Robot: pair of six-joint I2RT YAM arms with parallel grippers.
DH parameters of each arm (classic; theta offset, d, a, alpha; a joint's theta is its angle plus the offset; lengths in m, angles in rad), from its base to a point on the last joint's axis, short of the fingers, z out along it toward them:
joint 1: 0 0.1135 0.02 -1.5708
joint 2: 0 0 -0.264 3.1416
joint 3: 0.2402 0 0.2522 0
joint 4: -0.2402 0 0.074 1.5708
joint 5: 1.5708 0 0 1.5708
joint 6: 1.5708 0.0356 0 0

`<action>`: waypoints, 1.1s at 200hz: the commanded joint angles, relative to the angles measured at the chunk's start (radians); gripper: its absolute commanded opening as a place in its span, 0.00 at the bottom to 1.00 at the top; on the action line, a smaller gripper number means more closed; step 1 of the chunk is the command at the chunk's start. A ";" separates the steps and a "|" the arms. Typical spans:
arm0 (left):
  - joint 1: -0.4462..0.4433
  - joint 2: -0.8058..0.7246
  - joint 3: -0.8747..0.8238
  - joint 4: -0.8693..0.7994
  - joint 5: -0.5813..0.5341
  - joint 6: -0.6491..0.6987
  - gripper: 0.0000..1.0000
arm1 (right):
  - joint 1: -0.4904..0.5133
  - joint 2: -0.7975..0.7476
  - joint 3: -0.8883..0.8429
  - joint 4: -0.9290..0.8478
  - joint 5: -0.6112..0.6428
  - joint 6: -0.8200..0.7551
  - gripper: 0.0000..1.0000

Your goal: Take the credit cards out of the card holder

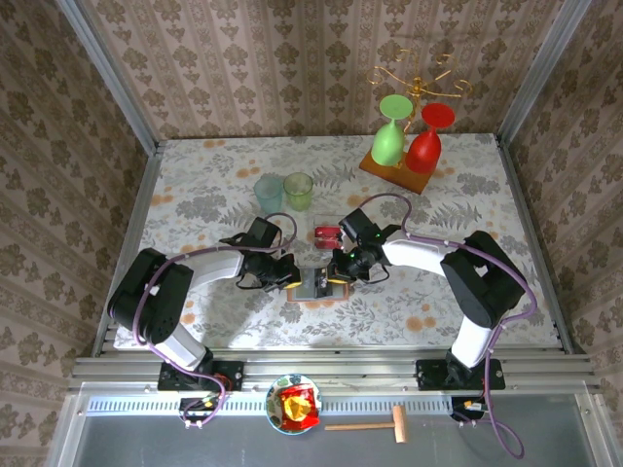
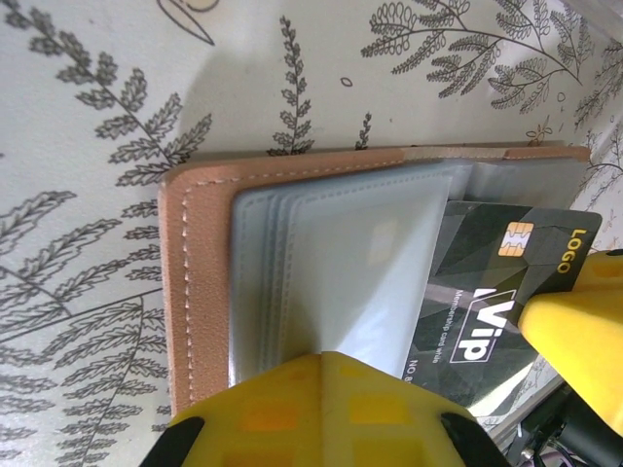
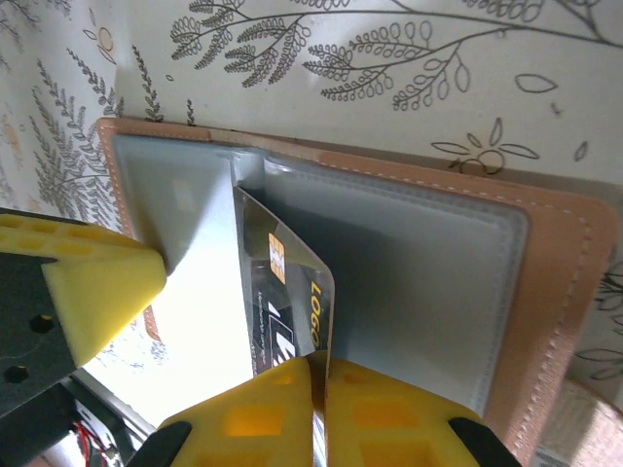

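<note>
The card holder [image 1: 313,285] lies open on the table between both grippers, tan leather [image 2: 190,292] outside and grey-blue pockets inside. My left gripper [image 2: 326,365] is shut on a grey pocket leaf [image 2: 360,263], pinning the card holder [image 3: 555,282] down. My right gripper [image 3: 319,365] is shut on the edge of a black credit card [image 3: 282,292] with a gold chip and "VIP" print; the card [image 2: 496,302] sticks partly out of a pocket, tilted up. Red credit cards [image 1: 327,233] lie on the table just behind the holder.
Two translucent cups [image 1: 269,192] [image 1: 299,190] stand behind the left gripper. A wooden board [image 1: 394,173] with a green and a red goblet sits at the back right. Off the table's near edge lie a bowl with a snack packet [image 1: 295,404] and a wooden mallet [image 1: 375,424].
</note>
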 commanded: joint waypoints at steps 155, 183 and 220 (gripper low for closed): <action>0.004 -0.048 0.054 -0.049 -0.011 0.035 0.07 | 0.027 -0.032 0.124 -0.185 0.105 -0.039 0.07; 0.009 -0.051 0.046 -0.034 -0.007 0.033 0.07 | 0.037 -0.039 0.134 -0.202 0.132 -0.033 0.07; 0.015 -0.053 0.036 -0.020 0.001 0.032 0.07 | 0.055 -0.018 0.167 -0.255 0.165 -0.047 0.07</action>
